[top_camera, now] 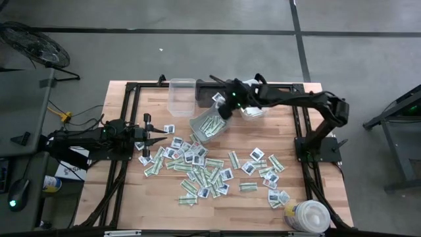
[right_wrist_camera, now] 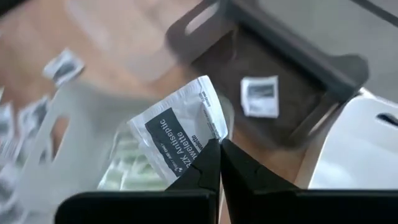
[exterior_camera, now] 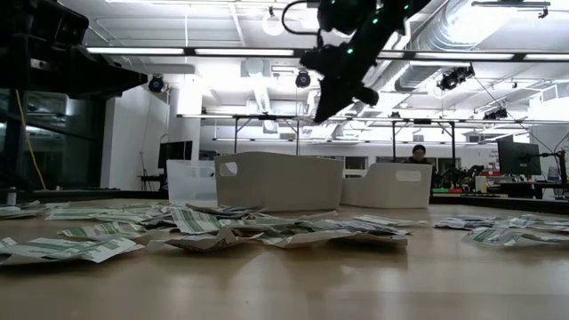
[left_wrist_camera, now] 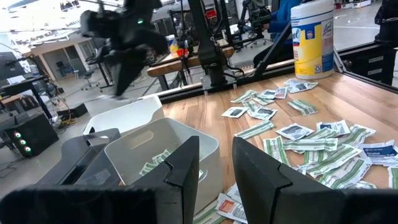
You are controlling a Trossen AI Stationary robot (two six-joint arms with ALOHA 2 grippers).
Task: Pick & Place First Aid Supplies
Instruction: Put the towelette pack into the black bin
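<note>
Many first aid supplies (top_camera: 204,168), green-and-white strips and white squarish packets, lie flat and scattered over the wooden table. My right gripper (right_wrist_camera: 219,149) hangs high over the bins at the far middle (top_camera: 223,112), shut on a white packet with dark print (right_wrist_camera: 177,134). Beneath it a dark bin (right_wrist_camera: 311,68) holds one white packet (right_wrist_camera: 260,96). A grey bin (top_camera: 207,126) holds green strips. My left gripper (left_wrist_camera: 217,171) waits at the table's left (top_camera: 154,135), level, open, with nothing between its fingers. My right gripper pinches the white packet by one edge near a corner (right_wrist_camera: 204,144), between the tips of its two fingers. The fingers slant down from the table's right side. The packet juts out beyond the fingertips, tilted, lifted clear above the bins.
A clear bin (top_camera: 183,95) and a white bin (top_camera: 255,108) stand beside the dark and grey ones at the far middle. A big round white tub (top_camera: 309,216) stands at the near right corner. A person sits in the room beyond (exterior_camera: 418,156).
</note>
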